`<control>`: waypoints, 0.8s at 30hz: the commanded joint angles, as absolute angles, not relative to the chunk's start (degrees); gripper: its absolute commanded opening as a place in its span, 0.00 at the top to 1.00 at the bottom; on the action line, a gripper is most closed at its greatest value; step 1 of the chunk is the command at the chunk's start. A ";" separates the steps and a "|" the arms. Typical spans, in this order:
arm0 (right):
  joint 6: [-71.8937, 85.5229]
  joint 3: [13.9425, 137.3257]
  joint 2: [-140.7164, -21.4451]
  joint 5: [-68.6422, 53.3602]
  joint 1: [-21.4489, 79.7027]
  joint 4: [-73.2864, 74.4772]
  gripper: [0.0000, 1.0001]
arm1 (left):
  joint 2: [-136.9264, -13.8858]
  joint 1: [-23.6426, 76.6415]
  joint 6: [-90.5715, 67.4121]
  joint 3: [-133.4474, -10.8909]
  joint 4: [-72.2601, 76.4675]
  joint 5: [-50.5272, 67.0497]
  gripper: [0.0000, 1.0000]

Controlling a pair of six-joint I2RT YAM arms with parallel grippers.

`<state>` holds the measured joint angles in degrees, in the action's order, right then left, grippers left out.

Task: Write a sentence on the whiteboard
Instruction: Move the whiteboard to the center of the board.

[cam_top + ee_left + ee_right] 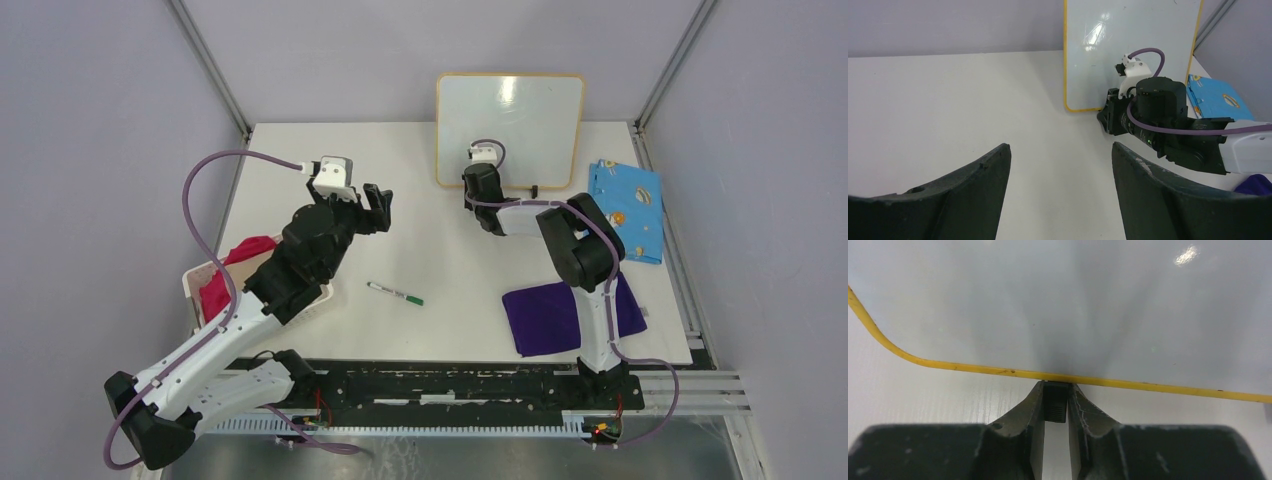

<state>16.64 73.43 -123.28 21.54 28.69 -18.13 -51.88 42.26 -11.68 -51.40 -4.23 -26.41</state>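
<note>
Right wrist, right jaws pinching black clip (pixel 1054 402) under whiteboard (pixel 1073 305), left jaws wide

robot lab: aluminium-framed booth (pixel 210 68), rail-mounted arms (pixel 300 255).

The whiteboard (pixel 510 115) stood at the table's (pixel 420 220) far edge, right of centre. The right gripper (pixel 1055 390) sat at its lower edge, fingers (pixel 1025 415) clamped either side of a foot (pixel 1054 410) under it. A first cloth (pixel 625 210) lay right of the board; a second cloth (pixel 545 318) lay nearer, by the right arm's base. A marker (pixel 394 293) lay mid-table. A basket (pixel 190 281) at the front left held a third cloth (pixel 225 275).
</note>
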 commanded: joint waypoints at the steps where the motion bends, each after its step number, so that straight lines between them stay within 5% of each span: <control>1: 17.21 73.44 -122.86 21.09 28.50 -20.37 0.82 | -51.83 42.63 -12.24 -53.44 -2.87 -26.15 0.21; 9: 18.02 66.77 -118.51 20.82 28.85 -21.60 0.99 | -51.58 42.63 -12.13 -53.44 -2.82 -26.37 0.21; 24: 24.26 47.88 -105.30 29.10 37.79 -20.95 1.00 | -52.13 42.71 -12.21 -53.09 -2.82 -27.23 0.21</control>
<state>18.65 51.40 -109.30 25.82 34.52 -23.83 -51.99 42.26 -11.68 -51.40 -4.23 -26.48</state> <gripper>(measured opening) 0.232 0.795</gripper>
